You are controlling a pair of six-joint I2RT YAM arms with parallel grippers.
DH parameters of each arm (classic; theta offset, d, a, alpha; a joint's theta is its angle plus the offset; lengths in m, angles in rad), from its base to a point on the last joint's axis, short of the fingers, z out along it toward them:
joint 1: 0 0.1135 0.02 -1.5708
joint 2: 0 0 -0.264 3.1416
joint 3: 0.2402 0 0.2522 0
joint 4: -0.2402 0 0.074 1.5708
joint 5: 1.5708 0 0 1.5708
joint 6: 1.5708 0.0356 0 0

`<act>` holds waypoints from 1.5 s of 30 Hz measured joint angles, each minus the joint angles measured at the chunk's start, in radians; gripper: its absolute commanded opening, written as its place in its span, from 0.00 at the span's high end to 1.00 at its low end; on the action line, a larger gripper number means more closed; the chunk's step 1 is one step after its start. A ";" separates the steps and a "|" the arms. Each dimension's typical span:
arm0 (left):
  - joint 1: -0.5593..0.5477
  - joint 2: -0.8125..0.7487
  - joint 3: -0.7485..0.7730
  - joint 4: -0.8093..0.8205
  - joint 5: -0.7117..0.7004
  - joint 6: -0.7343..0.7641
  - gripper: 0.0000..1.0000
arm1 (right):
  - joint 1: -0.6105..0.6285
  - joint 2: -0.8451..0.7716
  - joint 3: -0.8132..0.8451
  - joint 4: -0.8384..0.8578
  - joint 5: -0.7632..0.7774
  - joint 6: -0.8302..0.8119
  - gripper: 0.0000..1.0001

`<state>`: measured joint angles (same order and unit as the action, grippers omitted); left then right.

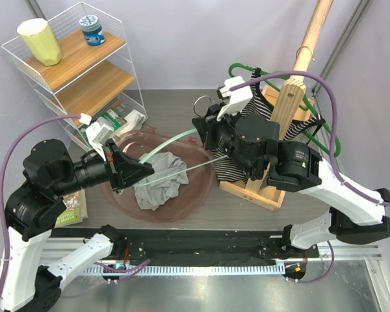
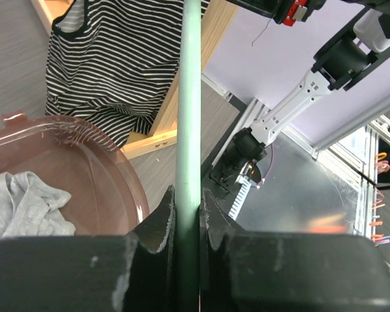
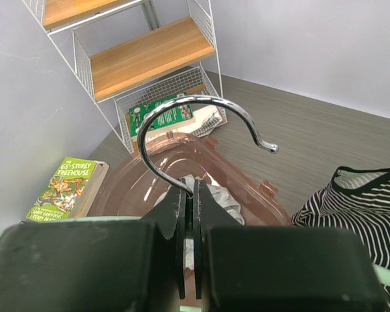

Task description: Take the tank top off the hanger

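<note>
A pale green hanger (image 1: 175, 142) is held between both grippers over a pink bowl (image 1: 117, 195). My left gripper (image 1: 145, 170) is shut on the hanger's green bar (image 2: 190, 97), which runs up between its fingertips in the left wrist view (image 2: 188, 195). My right gripper (image 1: 205, 123) is shut on the hanger's metal hook (image 3: 201, 97), pinched at its stem in the right wrist view (image 3: 190, 192). A black-and-white striped tank top (image 1: 234, 170) hangs on the wooden rack's dark green hanger.
A grey garment (image 1: 159, 185) lies crumpled in the bowl. The wooden rack (image 1: 289, 107) carries a dark green hanger (image 1: 247, 70). A wire shelf (image 1: 71, 58) with a cup (image 1: 39, 40) and a jar (image 1: 91, 29) stands far left. A book (image 1: 71, 208) lies beside the bowl.
</note>
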<state>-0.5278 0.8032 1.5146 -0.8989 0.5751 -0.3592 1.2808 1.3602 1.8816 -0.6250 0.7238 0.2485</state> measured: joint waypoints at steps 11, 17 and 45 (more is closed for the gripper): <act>0.001 -0.020 0.061 -0.146 -0.269 0.024 1.00 | 0.000 -0.039 0.000 0.003 -0.074 0.022 0.42; 0.001 -0.018 0.100 -0.173 -0.413 0.046 1.00 | 0.000 -0.130 0.001 0.011 -0.206 0.037 0.35; 0.306 1.000 0.706 0.515 0.039 0.087 1.00 | 0.000 -0.513 0.053 -0.025 -0.580 0.107 0.35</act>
<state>-0.2218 1.8030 2.2208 -0.3843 0.6136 -0.2726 1.2808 0.8467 1.9350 -0.6502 0.1436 0.3553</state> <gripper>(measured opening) 0.127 0.653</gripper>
